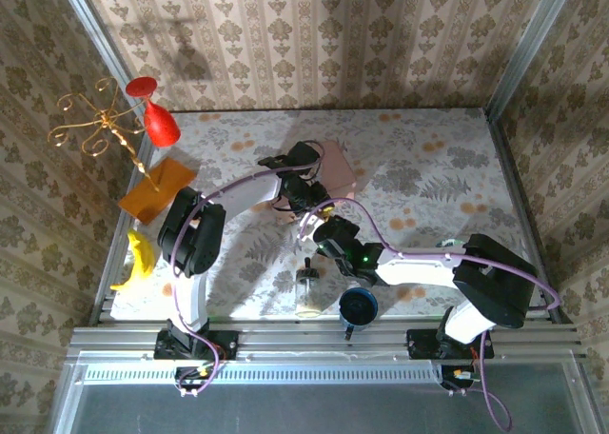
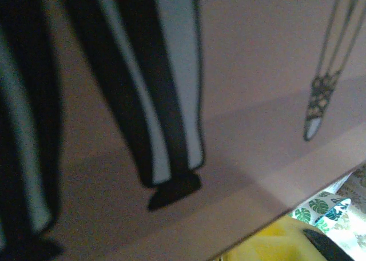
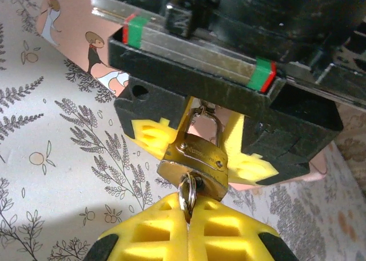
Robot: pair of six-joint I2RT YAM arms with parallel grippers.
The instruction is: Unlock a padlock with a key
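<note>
The right claw (image 3: 189, 221) pinches the key (image 3: 187, 193), seemingly seated in the padlock (image 3: 197, 161), which the left claw (image 3: 201, 136) clamps by its body above the bench (image 3: 51, 158). Next, I reckon, comes a twist, with the body held steady.

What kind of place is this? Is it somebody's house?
Probably not a house, more likely a robot test booth dressed like one. The left arm and right arm are bolted to a metal rail, the wallpaper hangs between metal posts, and a banana sits on the table.
</note>
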